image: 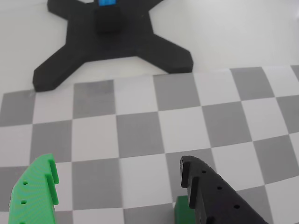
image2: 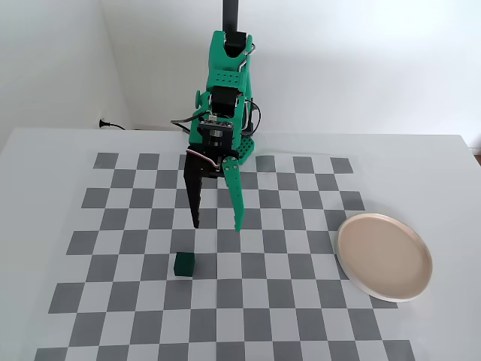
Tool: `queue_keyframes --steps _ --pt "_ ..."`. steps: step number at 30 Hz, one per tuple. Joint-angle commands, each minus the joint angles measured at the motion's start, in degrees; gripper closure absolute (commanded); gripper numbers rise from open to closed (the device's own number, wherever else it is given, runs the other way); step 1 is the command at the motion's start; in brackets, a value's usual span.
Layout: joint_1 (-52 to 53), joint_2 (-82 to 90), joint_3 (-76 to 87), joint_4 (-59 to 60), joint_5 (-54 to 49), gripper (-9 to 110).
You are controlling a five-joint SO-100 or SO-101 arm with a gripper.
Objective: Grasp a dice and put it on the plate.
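Hanging spread wide, gripper [image2: 218,223] with nothing in it yet, dice [image2: 183,264] sitting just past the black finger's tip, toward the camera in the fixed view.

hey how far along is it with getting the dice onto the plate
Early on. Nothing looks done yet: the dice sits on the checkerboard mat and the plate is empty. In hand: the hand hangs open above the mat, its black finger just beside the dice, not around it. Left: centre over the dice, grasp it, carry it to the plate, release.
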Motion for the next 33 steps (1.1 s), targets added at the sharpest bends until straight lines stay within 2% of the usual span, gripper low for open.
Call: queue_keyframes --steps 1,13,33 --pt "2.72 -4.48 -7.82 -3.16 -0.88 78" --pt "11.43 -23.20 -14.06 -9.58 -4.31 78" --pt "9.32 -33.05 -13.80 -8.61 -10.72 77"
